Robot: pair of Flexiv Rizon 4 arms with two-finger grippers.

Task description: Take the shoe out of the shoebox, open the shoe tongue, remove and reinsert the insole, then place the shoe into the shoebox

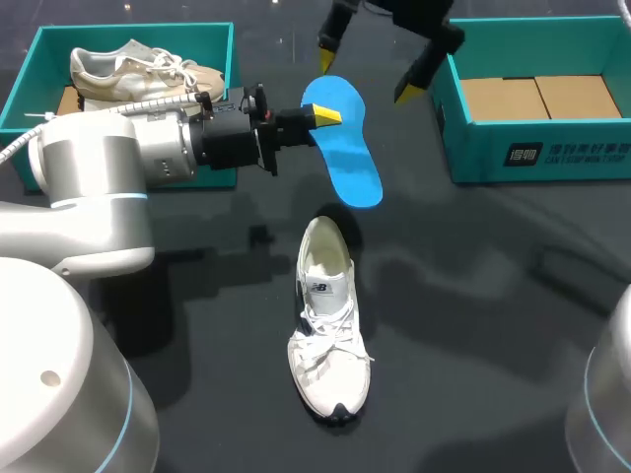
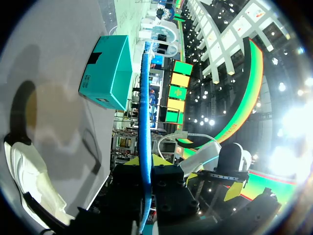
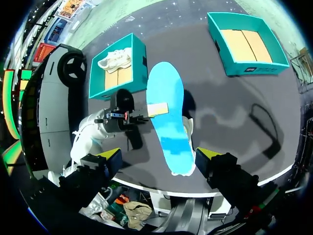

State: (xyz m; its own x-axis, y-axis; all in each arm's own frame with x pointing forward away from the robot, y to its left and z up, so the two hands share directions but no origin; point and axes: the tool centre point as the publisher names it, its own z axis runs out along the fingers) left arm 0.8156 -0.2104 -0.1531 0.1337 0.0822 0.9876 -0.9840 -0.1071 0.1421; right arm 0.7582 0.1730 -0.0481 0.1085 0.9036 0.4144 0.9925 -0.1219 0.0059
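Note:
My left gripper (image 1: 325, 116) is shut on the edge of a blue insole (image 1: 347, 148) and holds it flat in the air above the table. In the left wrist view the insole (image 2: 145, 112) shows edge-on, pinched in my left gripper (image 2: 145, 164). Below it a white shoe (image 1: 329, 340) lies on the dark table, toe toward the front edge, its opening toward the insole. My right gripper (image 1: 365, 69) hangs open above the insole's far end, touching nothing. From the right wrist view the insole (image 3: 168, 112) lies under my right gripper (image 3: 159, 155), mostly hiding the shoe.
A teal shoebox (image 1: 30, 79) at the back left holds a second pale shoe (image 1: 138, 71). Another teal shoebox (image 1: 537, 148) at the back right shows only its cardboard floor.

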